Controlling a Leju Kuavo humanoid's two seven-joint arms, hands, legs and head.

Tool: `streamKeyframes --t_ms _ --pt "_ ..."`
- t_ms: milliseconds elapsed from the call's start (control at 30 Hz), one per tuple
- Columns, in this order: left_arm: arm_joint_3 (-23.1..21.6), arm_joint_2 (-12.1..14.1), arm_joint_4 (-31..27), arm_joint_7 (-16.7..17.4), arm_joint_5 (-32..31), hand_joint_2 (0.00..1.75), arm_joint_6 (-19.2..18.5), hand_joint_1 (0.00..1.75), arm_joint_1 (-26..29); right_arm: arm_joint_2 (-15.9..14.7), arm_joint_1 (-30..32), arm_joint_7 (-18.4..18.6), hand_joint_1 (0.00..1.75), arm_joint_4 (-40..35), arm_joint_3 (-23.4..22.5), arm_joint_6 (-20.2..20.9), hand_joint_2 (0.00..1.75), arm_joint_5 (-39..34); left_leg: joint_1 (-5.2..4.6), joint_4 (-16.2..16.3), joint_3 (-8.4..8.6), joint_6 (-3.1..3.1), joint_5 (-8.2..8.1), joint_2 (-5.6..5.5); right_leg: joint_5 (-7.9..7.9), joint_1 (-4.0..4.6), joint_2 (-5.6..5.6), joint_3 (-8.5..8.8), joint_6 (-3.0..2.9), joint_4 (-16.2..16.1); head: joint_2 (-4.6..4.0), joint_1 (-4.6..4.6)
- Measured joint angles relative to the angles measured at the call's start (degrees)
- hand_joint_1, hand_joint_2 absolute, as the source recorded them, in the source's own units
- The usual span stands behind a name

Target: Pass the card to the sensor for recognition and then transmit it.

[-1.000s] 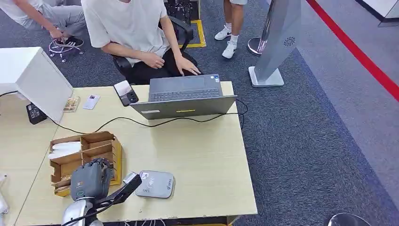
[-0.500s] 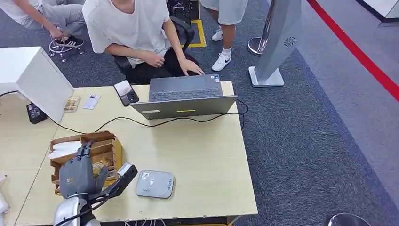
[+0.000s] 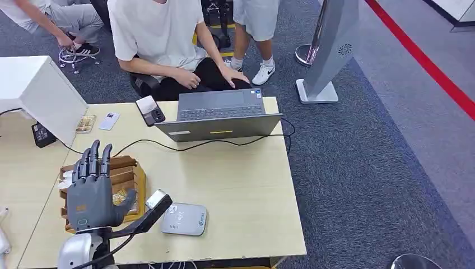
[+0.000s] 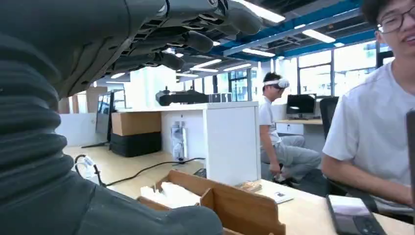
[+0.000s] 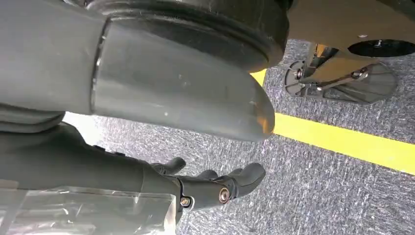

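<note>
Puffy white packets (image 3: 77, 177) lie in the far-left compartment of the wooden box (image 3: 132, 168), which stands near the table's (image 3: 241, 185) left edge, towards the front. The left hand (image 3: 92, 193) is raised over that box, back of the hand to the head camera, with the fingers (image 3: 94, 161) straight, slightly apart and pointing to the far edge, and the thumb out to the right. It holds nothing and touches neither the packets nor the box.

Just right of the box, near the table's front edge, the grey sensor pad (image 3: 185, 218) lies flat and bare, apart from the hand.

Further back along the left side, a white cabinet (image 3: 47, 95) stands at the table's far-left corner. A black adapter (image 3: 40, 135) sits at its foot, and a thin black cable (image 3: 168, 147) runs from there across the table. Two small cards (image 3: 96, 122) and a dark phone (image 3: 150, 110) lie along the far edge. An open grey laptop (image 3: 221, 115) sits beside them, its keyboard facing a seated person in a white shirt (image 3: 154, 33), whose hand rests at the laptop's far rim.

Right of the table, on the dark carpet, stands a tilted silver kiosk (image 3: 330, 50), with a red floor line (image 3: 425, 64) beyond it.

Hanging at the robot's right side over grey carpet and a yellow stripe (image 5: 342, 142) is the right hand (image 5: 205, 188). Its dark fingers (image 5: 244, 177) are only lightly bent, with nothing in them.
</note>
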Motion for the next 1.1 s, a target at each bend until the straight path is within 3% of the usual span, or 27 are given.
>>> streamKeyframes --t_ms 233,633,1100 --pt "-2.91 1.00 -3.67 -1.13 -0.02 1.75 0.05 0.00 0.00 0.33 -0.06 -0.63 0.00 -0.09 -1.73 0.02 0.00 1.03 -0.01 0.00 -0.01 0.00 0.00 0.00 0.00 -0.01 0.00 0.00 0.00 0.00 0.00 0.00" --pt "-3.17 1.49 -4.66 -2.78 0.00 1.75 0.22 0.00 0.77 0.70 -0.14 -0.74 0.00 -0.22 -3.28 0.07 0.00 1.90 0.00 0.00 -0.01 0.00 0.00 0.00 0.00 0.00 0.00 0.00 0.00 0.00 0.00 0.00" --pt "0.63 5.31 -3.83 0.02 0.46 1.75 -10.45 0.00 7.55 1.75 -0.37 -0.35 0.00 -0.44 -5.18 0.24 0.00 4.31 0.01 -0.04 -0.01 -0.01 0.00 0.01 -0.02 0.01 0.00 -0.01 0.00 0.00 0.00 0.00"
